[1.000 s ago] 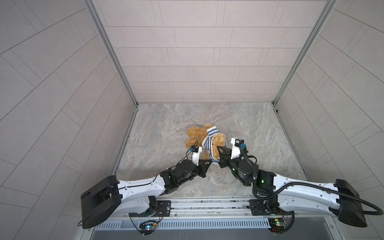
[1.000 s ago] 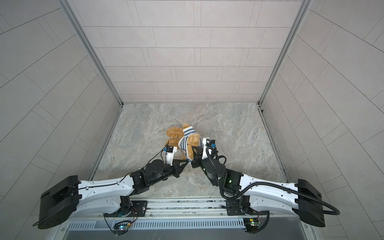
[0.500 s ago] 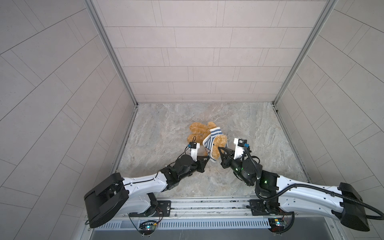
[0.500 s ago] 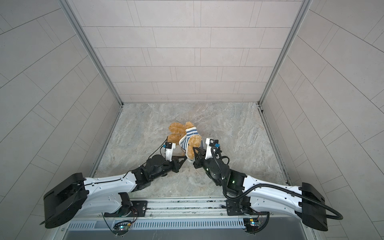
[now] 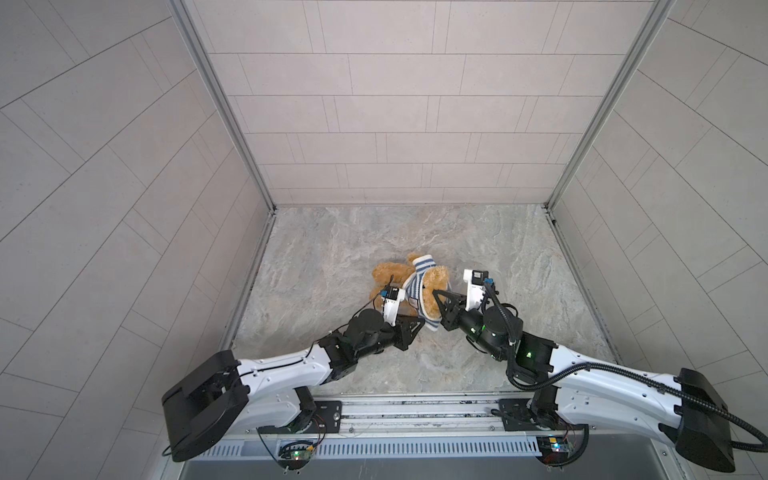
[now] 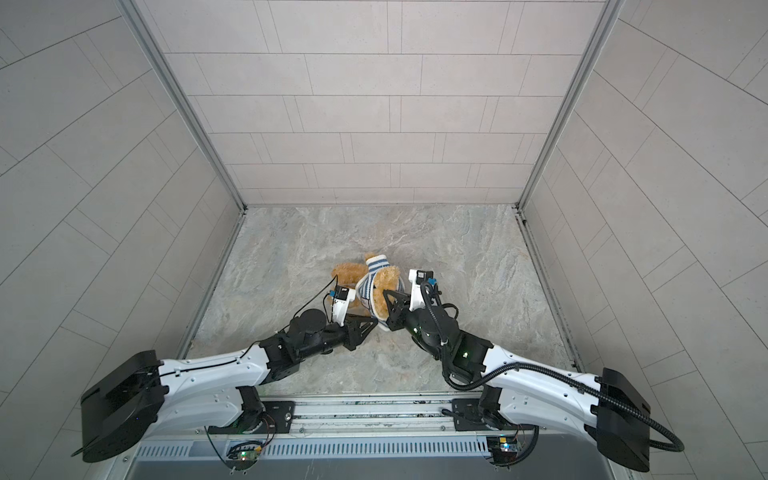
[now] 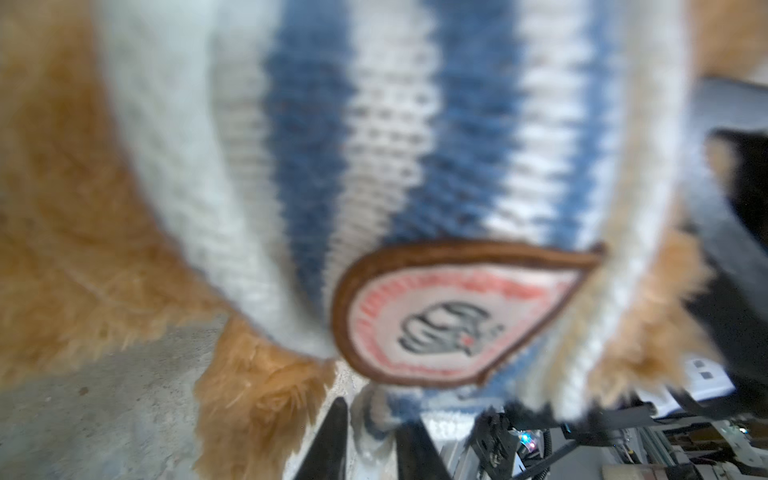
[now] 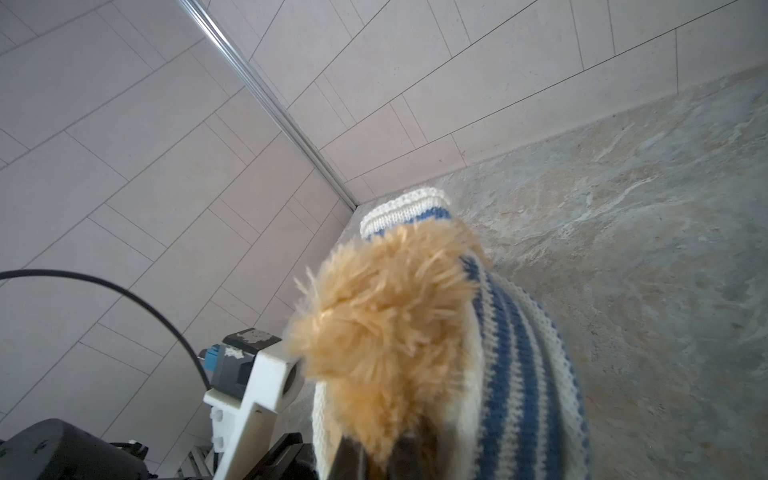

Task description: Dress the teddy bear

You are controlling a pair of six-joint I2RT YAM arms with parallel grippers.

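Right pincer (image 5: 437, 300), black and angular, is pinched together, its tips buried under tufts of fur and the cream hem of a knitted shirt (image 5: 417, 284); from where I stand I cannot tell which of the two it nips. Left pincer (image 5: 419, 324) meets the same garment from the opposite side. In the left wrist view its dark fingers (image 7: 328, 449) stand slightly apart with a rolled bit of hem between them, and I cannot tell whether they press it. Between the two pincers lies the teddy bear (image 5: 390, 272), a small plush toy of shaggy golden-brown fur. It rests on the marbled grey-beige tabletop (image 5: 332, 249), near the middle and closer to the arms' side. The shirt is a ribbed knit in blue and off-white stripes, wrapped around the bear's body, with one cuffed sleeve pointing toward the back wall. A rounded cloth badge (image 7: 453, 320) with a brown stitched border, a pink ring and a dark emblem sits near its hem. Pale matte tiled walls (image 5: 415, 104) enclose the table on three sides.
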